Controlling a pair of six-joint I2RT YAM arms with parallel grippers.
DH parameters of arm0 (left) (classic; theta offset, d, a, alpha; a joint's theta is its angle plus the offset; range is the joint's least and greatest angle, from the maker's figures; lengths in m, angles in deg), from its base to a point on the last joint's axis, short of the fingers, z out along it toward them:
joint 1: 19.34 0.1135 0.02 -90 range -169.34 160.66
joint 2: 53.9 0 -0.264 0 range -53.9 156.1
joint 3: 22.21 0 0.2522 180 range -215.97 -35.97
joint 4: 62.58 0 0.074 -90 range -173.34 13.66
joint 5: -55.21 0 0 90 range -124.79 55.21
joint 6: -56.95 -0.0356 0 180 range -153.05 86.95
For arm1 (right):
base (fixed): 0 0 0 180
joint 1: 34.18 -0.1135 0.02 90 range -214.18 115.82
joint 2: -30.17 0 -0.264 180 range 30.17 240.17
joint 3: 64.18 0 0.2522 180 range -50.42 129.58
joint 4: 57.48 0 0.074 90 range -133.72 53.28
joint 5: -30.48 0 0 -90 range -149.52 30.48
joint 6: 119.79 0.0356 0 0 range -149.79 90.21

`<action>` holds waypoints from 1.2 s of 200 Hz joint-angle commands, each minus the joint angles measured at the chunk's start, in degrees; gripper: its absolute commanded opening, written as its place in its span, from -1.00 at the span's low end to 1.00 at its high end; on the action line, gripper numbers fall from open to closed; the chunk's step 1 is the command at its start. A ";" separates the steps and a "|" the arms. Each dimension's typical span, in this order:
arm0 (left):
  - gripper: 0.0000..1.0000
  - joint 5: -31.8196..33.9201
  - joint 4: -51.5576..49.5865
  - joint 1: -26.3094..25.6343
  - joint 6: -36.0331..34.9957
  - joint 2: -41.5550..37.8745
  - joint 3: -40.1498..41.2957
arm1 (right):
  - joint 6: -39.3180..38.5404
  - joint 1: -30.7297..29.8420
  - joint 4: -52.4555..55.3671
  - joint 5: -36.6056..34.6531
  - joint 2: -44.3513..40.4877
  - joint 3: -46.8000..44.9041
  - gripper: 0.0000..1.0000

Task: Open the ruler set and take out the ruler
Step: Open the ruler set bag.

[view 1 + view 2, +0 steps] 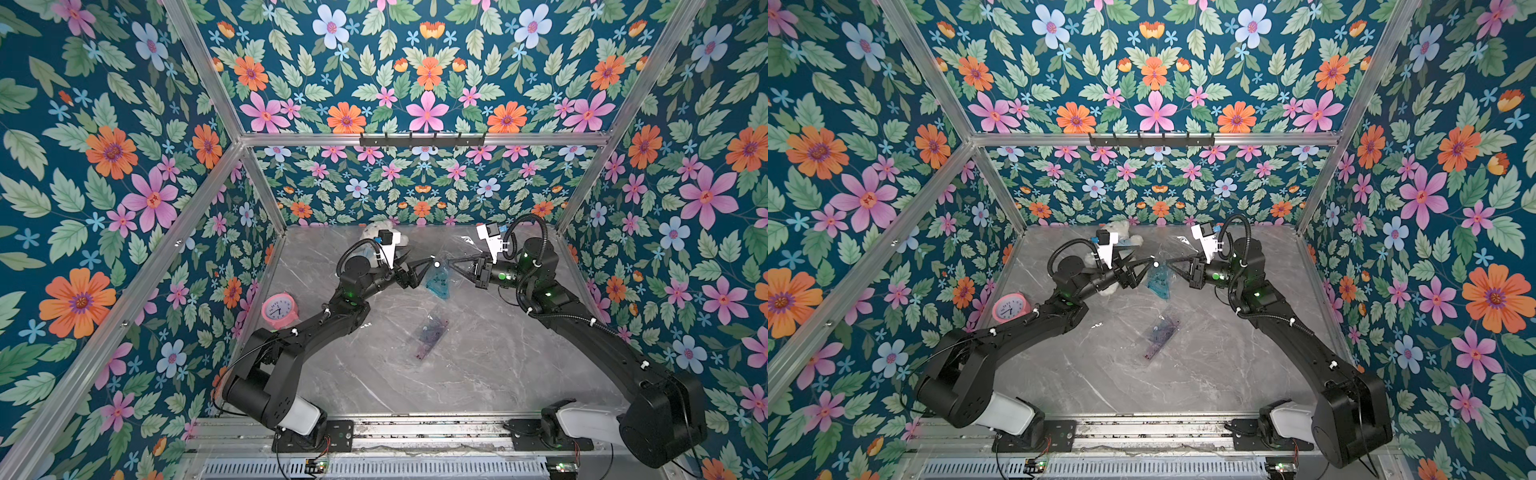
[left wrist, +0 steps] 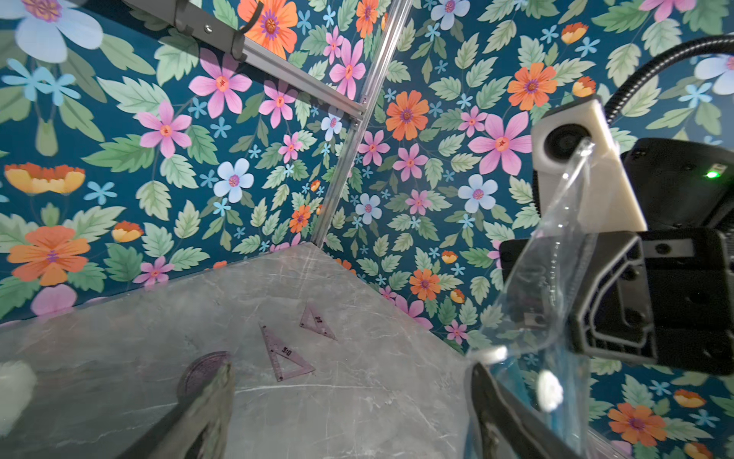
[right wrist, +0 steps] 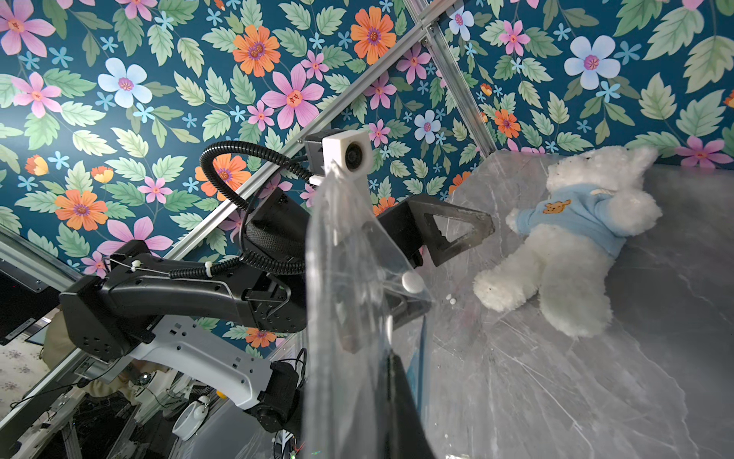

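Pouches, one clock (image 1: 277, 309), one teddy (image 3: 576, 242)

Walls (image 1: 428, 83) were papered on three sides: dark teal ground, pink, orange and pale-blue flowers, green leaves. Aluminium frame (image 1: 291, 139) ran up the corners and across the back wall partway up. A black hook rail (image 1: 422, 141) was fixed to that crossbar. The floor of the cell was a grey marble-look tabletop (image 1: 457, 374) with pale veins, faintly glossy, pink petals mirrored along its far edge. Slotted metal rails (image 1: 415, 428) lined the near edge, a vented grille (image 1: 374, 469) below them. Light was even and soft, shadows faint.
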 commanded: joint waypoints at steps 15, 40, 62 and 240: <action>0.76 -17.05 15.03 2.07 13.35 5.53 -2.66 | -0.10 -0.03 -1.91 0.81 -0.02 -0.13 -1.00; 0.69 -23.02 24.47 2.36 21.64 9.45 -4.31 | -0.14 -0.08 -2.15 0.52 0.04 -0.20 -1.00; 0.61 -25.97 26.92 2.45 24.77 10.89 -5.52 | -0.40 -0.09 -2.10 0.21 0.10 -0.18 -1.00; -0.94 -28.13 24.62 2.43 25.52 10.74 -6.16 | -0.19 -0.08 -2.55 -0.51 1.63 0.33 -1.00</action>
